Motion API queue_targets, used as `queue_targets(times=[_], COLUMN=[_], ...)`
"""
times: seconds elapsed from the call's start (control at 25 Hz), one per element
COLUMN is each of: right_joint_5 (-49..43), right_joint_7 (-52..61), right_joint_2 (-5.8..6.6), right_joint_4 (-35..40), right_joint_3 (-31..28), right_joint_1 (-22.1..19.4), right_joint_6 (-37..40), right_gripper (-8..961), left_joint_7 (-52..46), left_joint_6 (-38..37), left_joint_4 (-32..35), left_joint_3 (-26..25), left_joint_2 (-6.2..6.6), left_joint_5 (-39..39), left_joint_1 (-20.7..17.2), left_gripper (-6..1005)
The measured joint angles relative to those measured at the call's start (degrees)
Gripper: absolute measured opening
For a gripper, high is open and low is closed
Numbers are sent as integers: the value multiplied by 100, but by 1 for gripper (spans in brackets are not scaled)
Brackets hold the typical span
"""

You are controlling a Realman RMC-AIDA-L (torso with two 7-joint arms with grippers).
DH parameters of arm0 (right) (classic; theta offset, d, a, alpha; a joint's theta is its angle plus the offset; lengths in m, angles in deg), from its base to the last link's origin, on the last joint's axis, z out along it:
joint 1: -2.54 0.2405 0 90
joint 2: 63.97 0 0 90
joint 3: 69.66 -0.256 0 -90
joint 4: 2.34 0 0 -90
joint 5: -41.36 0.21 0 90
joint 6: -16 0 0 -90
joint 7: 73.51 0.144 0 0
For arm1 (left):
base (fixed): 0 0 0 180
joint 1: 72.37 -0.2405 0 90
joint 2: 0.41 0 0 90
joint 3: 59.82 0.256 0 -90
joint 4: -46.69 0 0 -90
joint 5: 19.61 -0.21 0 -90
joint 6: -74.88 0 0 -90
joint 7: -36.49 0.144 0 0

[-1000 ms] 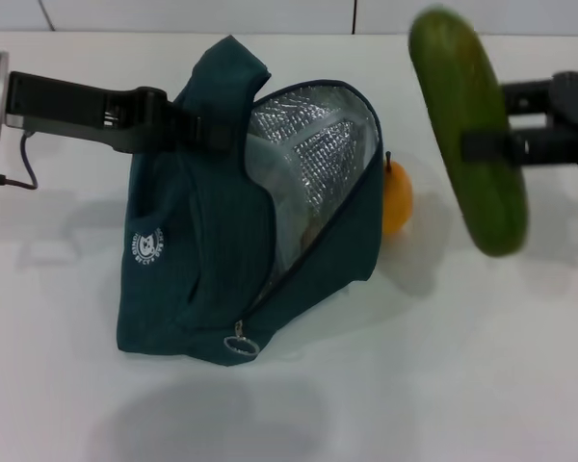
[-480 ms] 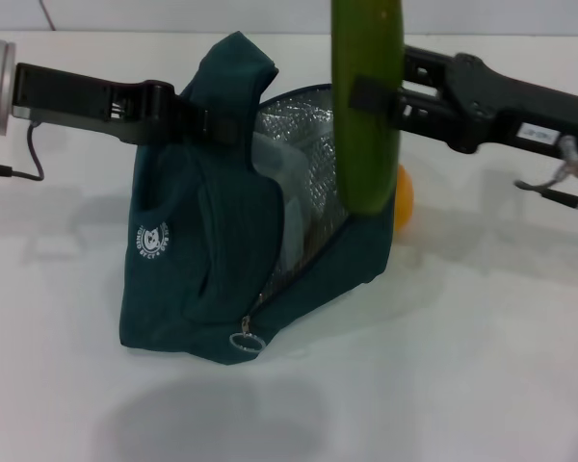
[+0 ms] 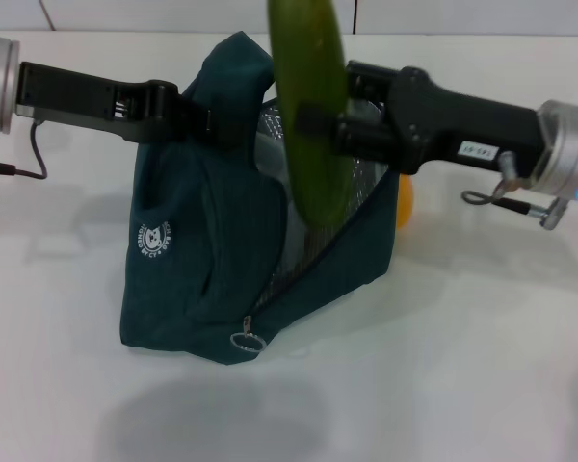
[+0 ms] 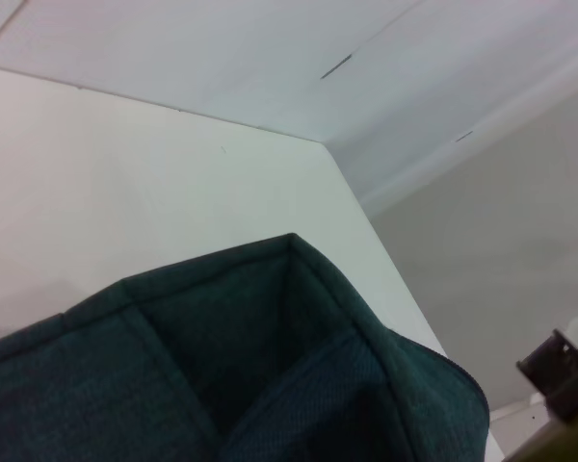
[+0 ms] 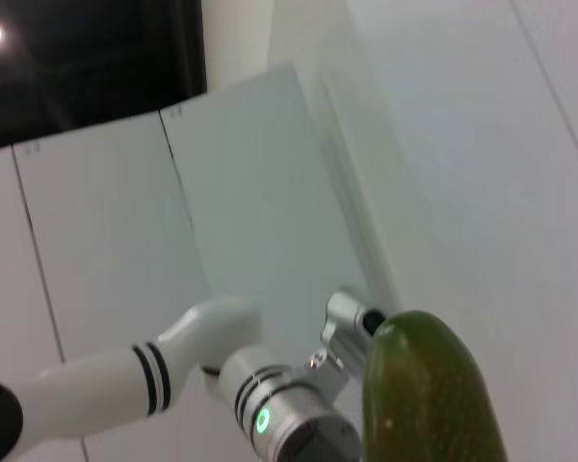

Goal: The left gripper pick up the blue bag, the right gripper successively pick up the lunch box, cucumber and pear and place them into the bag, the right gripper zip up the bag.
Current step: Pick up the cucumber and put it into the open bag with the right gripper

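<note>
I've got the right gripper (image 3: 303, 120) clamped across the cucumber (image 3: 310, 106) approx. mid-length, fingers closed tight on it, holding it near upright right over the mouth of the blue bag (image 3: 222, 241). Left gripper (image 3: 197, 123) is pinched shut on the bag's top fabric at the handle side, holding the opening up; the bag's base sits on the counter (image 3: 482, 366).

Handling, my read: cucumber is stiff, smooth-skinned, probably a bit slippery and heavy at the ends, so the mid-body hold seems the right spot, less swing. It looks about as long as the bag is wide, so I'd tilt it to lie along the foil lining. Bag is soft, will sag w/o the left hold.

Pear (image 3: 404, 199) sits on the counter just right of the bag, mostly hidden. Lunch box: can't make it out for sure inside.
</note>
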State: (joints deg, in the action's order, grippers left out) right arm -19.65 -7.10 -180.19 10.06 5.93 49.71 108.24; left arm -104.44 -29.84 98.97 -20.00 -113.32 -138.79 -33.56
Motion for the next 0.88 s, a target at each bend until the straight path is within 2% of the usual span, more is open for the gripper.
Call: queue_targets(times=[0.16,0.36,0.88], right_joint_5=[844,1322,1570], right_joint_7=[-110,-147,-426], right_joint_2=[-2,-4,-5], right_joint_4=[189,795,1067], right_joint_3=[1193,2017,2193], right_joint_1=[-47,-318,-663], right_joint_6=[-407,-988,-1094], right_gripper=[635,642,659], left_joint_7=[16,26,30], left_joint_6=[4,4,-3], left_joint_4=[0,0,1], left_joint_3=[0,0,0], left_joint_2=[-8,-3,4], left_joint_5=[-3,-7,-8], left_joint_1=[3,6,-8], left_gripper=[42,41,41])
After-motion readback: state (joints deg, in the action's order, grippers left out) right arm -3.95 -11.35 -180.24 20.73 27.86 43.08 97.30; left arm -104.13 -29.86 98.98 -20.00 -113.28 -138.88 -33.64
